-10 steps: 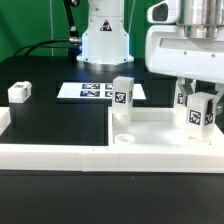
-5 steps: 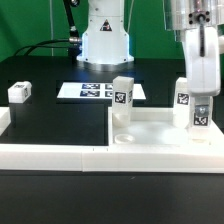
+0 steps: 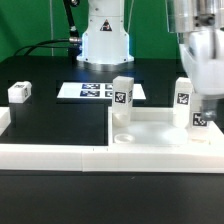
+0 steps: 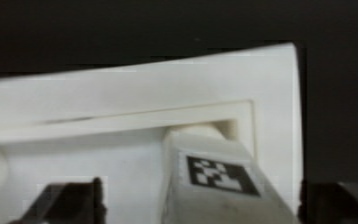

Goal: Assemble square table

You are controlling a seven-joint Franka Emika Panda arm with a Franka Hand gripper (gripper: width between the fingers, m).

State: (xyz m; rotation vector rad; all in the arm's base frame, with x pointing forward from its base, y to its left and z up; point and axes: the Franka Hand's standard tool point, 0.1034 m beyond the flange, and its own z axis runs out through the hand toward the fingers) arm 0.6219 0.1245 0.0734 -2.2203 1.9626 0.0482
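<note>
gripper is hanging spread astride first leg | second leg is standing on table top corner | third leg is lying near desk edge

**Clearance findings around the table top**

Reference item: the table top.

- Far corner on the exterior view's left: one leg stands upright and blocks that corner.
- The exterior view's right side: an upright leg stands between the spread fingers of the gripper, with a gap on each side. Blur in the exterior view hides further detail there.
- Middle of the top, between the two uprights: open floor, passable from above.
- Front edge: the low border wall runs along it and bars a level approach.
- Behind the top: the marker board lies flat, with the robot base beyond it.
- Well to the exterior view's left: a loose leg block, with bare black table between it and the top.
</note>
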